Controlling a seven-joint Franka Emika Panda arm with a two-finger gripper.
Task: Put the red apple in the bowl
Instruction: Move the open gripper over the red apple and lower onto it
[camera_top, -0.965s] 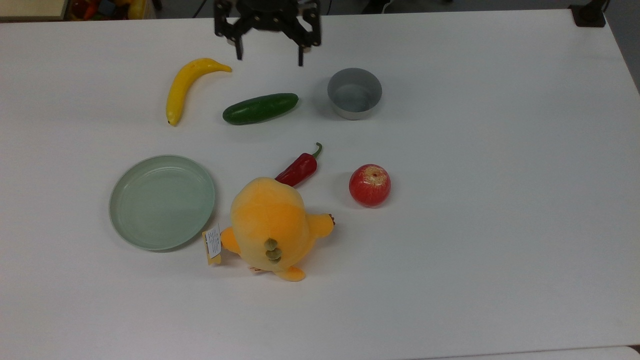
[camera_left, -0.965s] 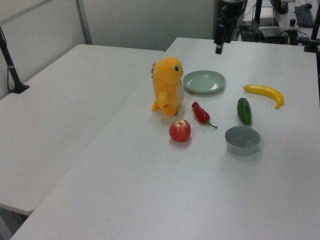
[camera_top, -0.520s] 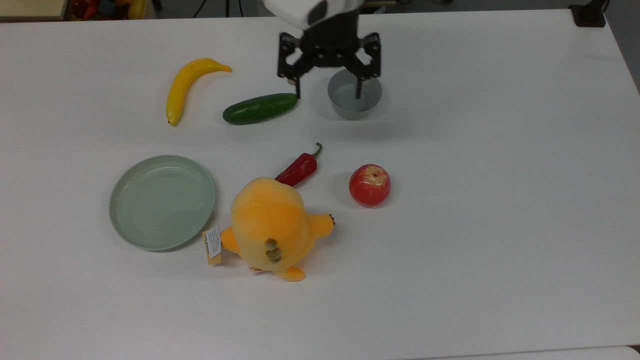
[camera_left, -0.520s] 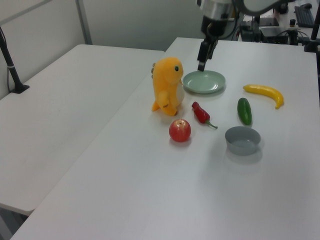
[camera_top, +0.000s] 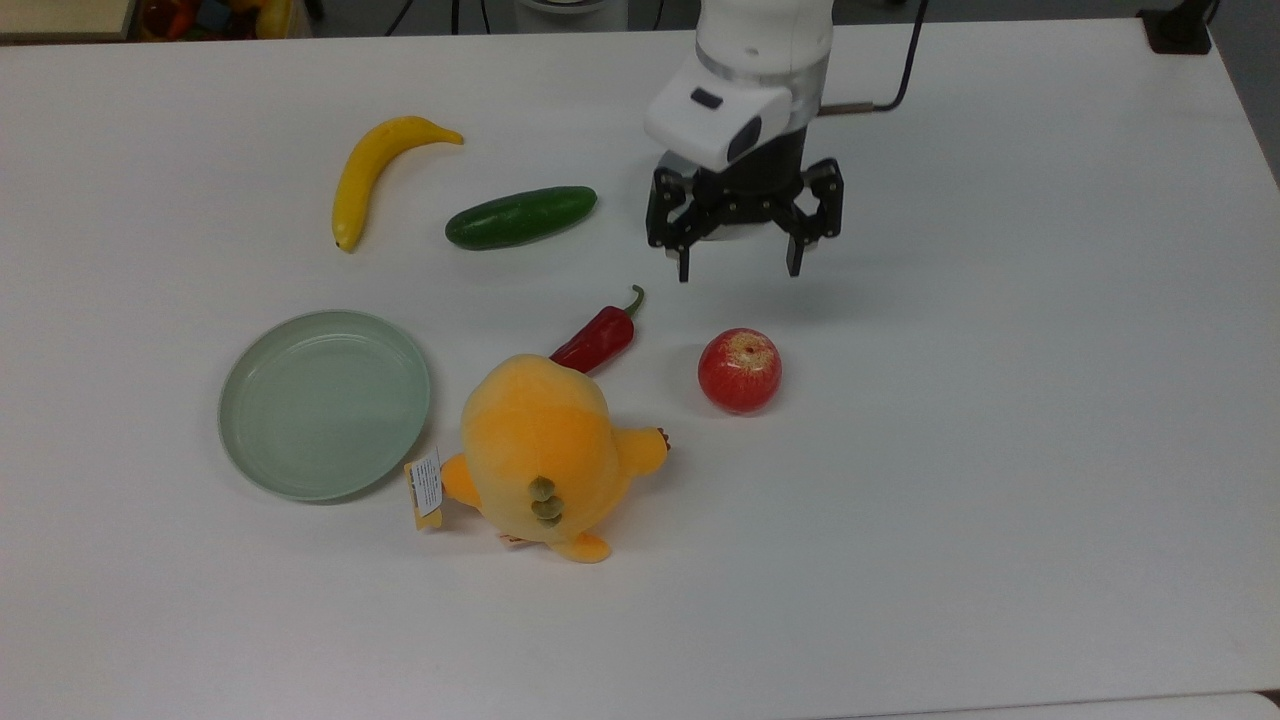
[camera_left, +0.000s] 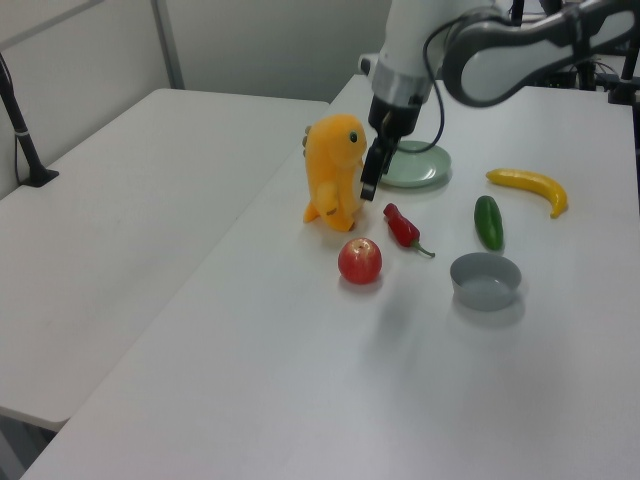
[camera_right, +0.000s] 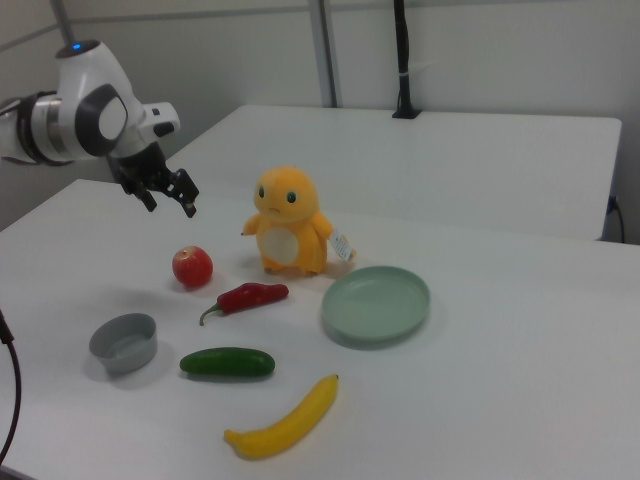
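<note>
A: How do the fingers stand?

B: Spread wide and empty. The gripper (camera_top: 740, 268) hangs in the air, apart from the red apple (camera_top: 740, 370), which sits on the table (camera_top: 1000, 400) beside the red chili pepper (camera_top: 598, 338) and the orange plush toy (camera_top: 545, 455).

A: And the bowl (camera_left: 485, 280)?

B: Empty, on the table near the cucumber (camera_top: 520, 217), well apart from the apple.

A: So which step?

B: The approach, I judge; nothing is grasped. The next move calls for centring the open fingers over the apple, descending around its widest part, then closing.
</note>
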